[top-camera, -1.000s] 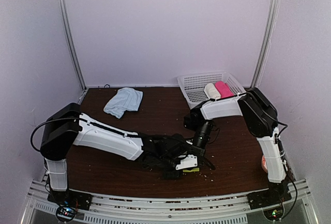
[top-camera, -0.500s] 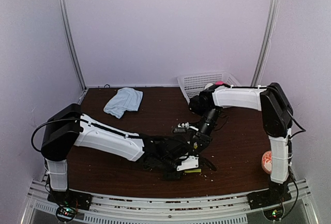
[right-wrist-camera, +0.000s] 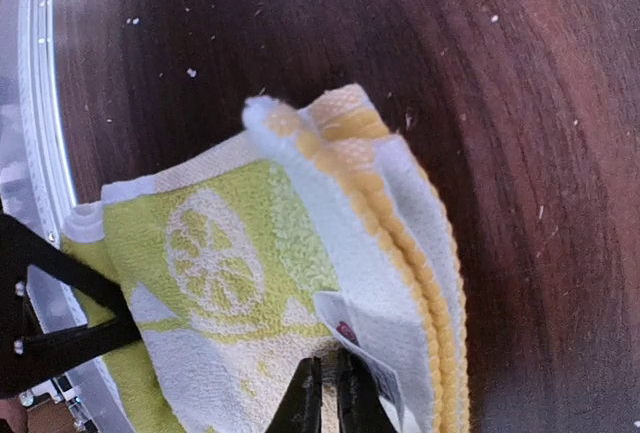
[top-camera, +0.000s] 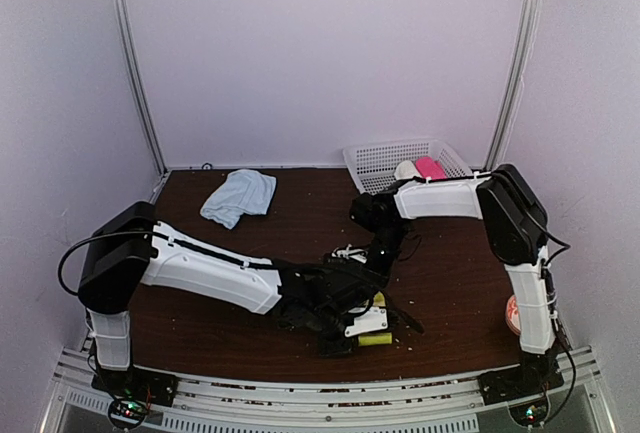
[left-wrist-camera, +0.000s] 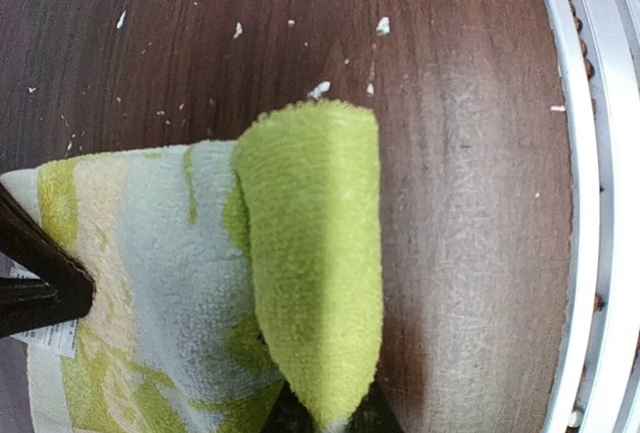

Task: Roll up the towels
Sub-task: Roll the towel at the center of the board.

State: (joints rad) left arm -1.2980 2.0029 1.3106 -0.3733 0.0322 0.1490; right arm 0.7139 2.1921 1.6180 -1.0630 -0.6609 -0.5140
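The yellow-green and white patterned towel (top-camera: 374,337) lies partly folded near the table's front centre. In the left wrist view its green fold (left-wrist-camera: 315,253) runs down into my left gripper (left-wrist-camera: 325,421), which is shut on it. My left gripper (top-camera: 352,331) sits low beside the towel. In the right wrist view the towel (right-wrist-camera: 250,253) is lifted in layers, and my right gripper (right-wrist-camera: 325,398) is shut on its edge beside the white label. My right gripper (top-camera: 365,275) hangs just above the towel. The pale blue towel (top-camera: 238,196) lies crumpled at the back left.
A white basket (top-camera: 375,158) at the back right holds a cream roll (top-camera: 407,170) and a pink roll (top-camera: 432,167). An orange object (top-camera: 514,313) sits by the right arm's base. White crumbs dot the brown table (top-camera: 200,333). A metal rail (left-wrist-camera: 600,153) runs along the front edge.
My right arm swung up and back, then came down and left over the patterned towel. More of the yellow-green towel shows by my left gripper. The left arm has barely moved.
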